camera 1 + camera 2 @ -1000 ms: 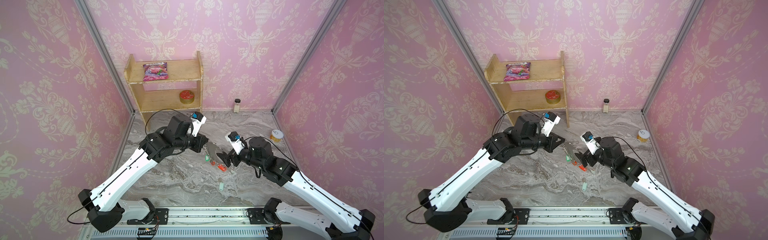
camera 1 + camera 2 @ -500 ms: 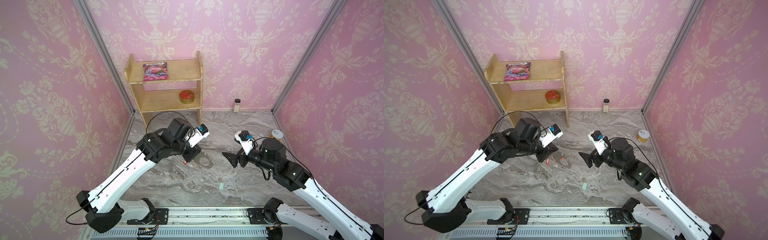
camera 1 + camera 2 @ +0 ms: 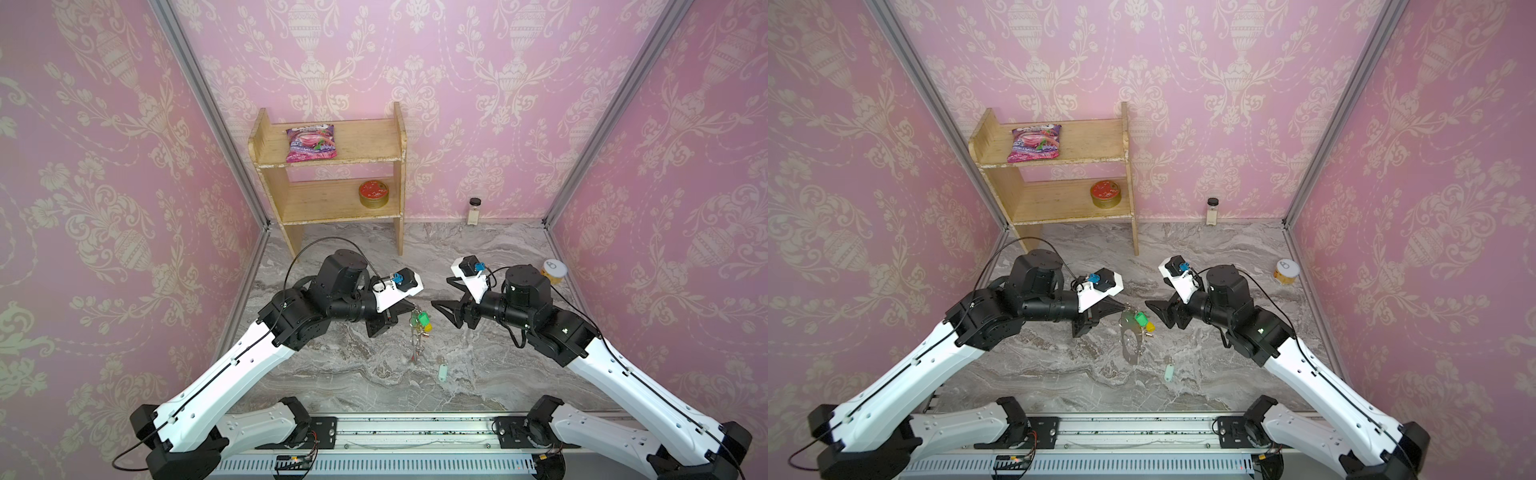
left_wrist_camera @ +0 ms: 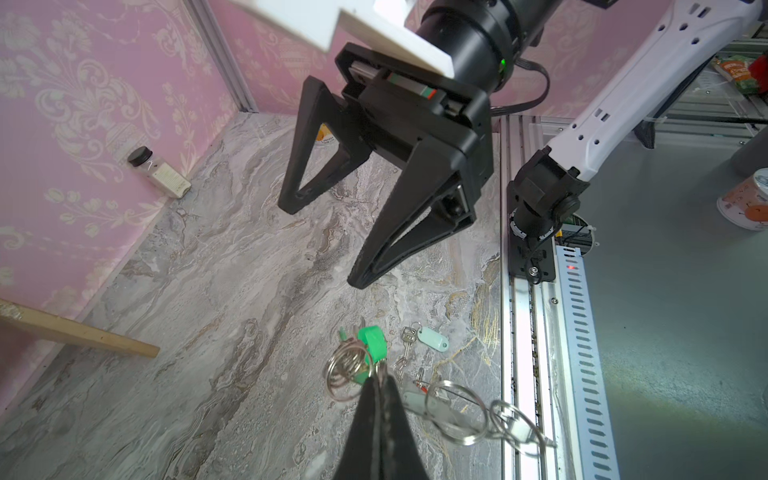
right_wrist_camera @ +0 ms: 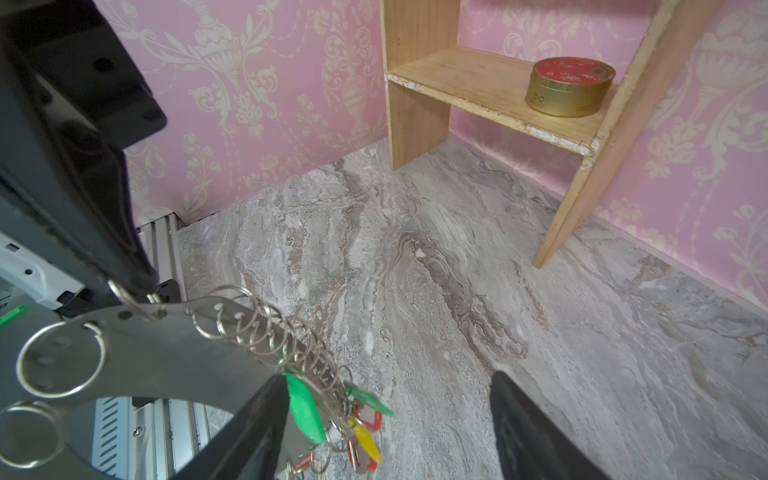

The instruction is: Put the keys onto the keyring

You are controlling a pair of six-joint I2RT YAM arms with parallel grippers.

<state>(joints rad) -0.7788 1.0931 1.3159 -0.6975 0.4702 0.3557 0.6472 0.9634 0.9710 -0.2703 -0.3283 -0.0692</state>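
My left gripper [image 4: 380,376] clamps the flat grey metal keyring [image 5: 174,353]; right gripper [image 4: 324,245] gapes empty, mint-tagged silver keys [image 4: 432,338] lying below it.

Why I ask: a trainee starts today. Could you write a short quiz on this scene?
1. Where are the silver keys with the pale mint-green plastic tag?
2. The left pincer is shut on: A nothing; B the large flat grey metal keyring; C the mint-tagged keys.
3. True or false: the right pincer is shut.
Key: 1 lying on the grey marble tabletop, apart from both pincers; 2 B; 3 false, its jaws stand open.
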